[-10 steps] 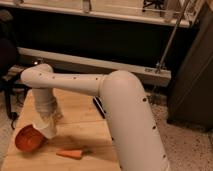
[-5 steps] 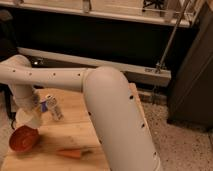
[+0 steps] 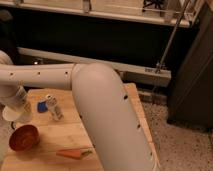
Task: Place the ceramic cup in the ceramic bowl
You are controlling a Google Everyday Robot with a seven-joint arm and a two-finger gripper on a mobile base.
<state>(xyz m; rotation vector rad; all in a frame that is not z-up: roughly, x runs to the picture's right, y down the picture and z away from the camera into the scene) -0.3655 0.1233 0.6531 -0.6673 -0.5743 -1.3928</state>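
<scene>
The white ceramic cup (image 3: pixel 10 115) hangs at the end of my arm, at the far left of the camera view. My gripper (image 3: pixel 19 114) is shut on it and holds it above the wooden table, just above and left of the orange-red ceramic bowl (image 3: pixel 23 138). The bowl stands on the table near the front left corner, and nothing shows inside it. My wrist hides most of the gripper.
A slim whitish bottle (image 3: pixel 53 107) stands upright toward the back left of the wooden table (image 3: pixel 65 135), with a small blue object (image 3: pixel 42 106) beside it. An orange carrot (image 3: pixel 72 153) lies near the front edge. My big white arm (image 3: pixel 107 115) covers the table's right side.
My gripper has moved left with the cup, from above the bowl's right side to above its left side. The view has not shifted, and the bottle and the carrot sit where they were.
</scene>
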